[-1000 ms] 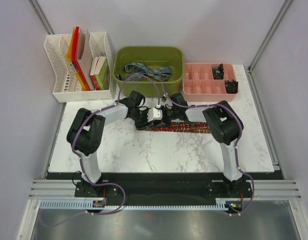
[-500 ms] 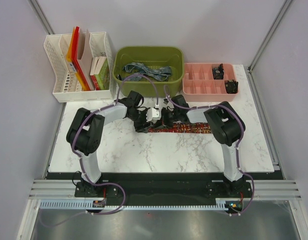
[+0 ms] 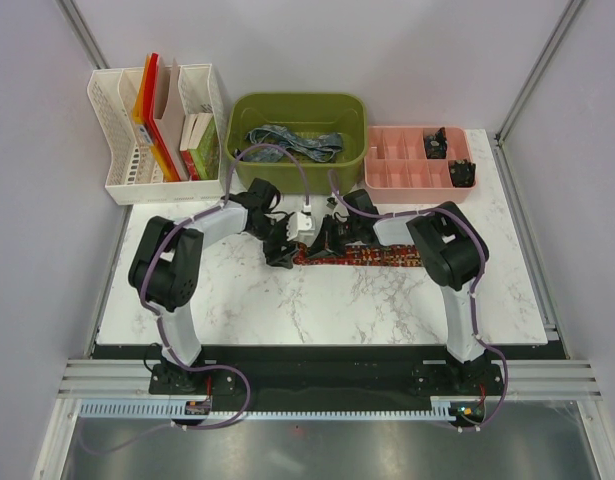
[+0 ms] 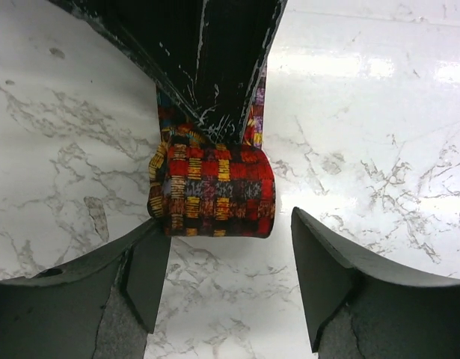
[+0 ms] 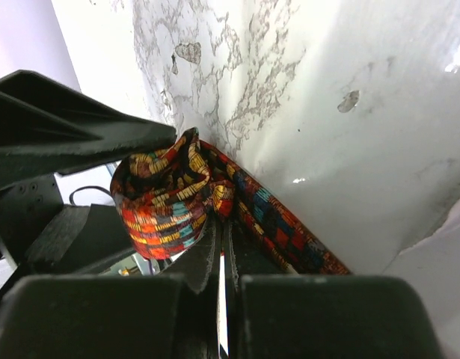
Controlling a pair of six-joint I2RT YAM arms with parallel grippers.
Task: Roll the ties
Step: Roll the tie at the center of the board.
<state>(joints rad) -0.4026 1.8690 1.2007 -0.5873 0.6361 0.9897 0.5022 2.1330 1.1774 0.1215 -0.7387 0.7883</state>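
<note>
Red patterned tie (image 3: 377, 257) lies flat on the marble table (image 3: 317, 310), a bit behind centre, running left-right. Its left end is wound into a short fat rolled end (image 4: 212, 191); the rest stretches as a straight strip to the right. The roll sits on the tabletop, with its layers a bit loose and bunched on one side in the right wrist view.

Left gripper (image 4: 228, 224) is low over the roll with jaws wide, one finger on either side of it. One of its fingers (image 4: 143, 277) is just beside the roll's lower corner and the other is clearly apart from it. It grips nothing.

Right gripper (image 5: 217, 239) comes in from the other side, over the flat strip. Its jaws are closed together with only a thin slit between them. The tips press down at the spot where the strip meets the roll. Cannot tell if any fabric is pinched between them.

The two grippers face each other, close, with the roll between them.

Blue-grey tie (image 3: 292, 140) lies crumpled in the green bin (image 3: 242, 110) at the back of the table, behind the arms. The pink tray (image 3: 407, 178) with compartments is right of the bin, with small dark items in its right cells, too small to identify. The white file rack (image 3: 112, 120) is left of the bin and holds upright folders and books.
</note>
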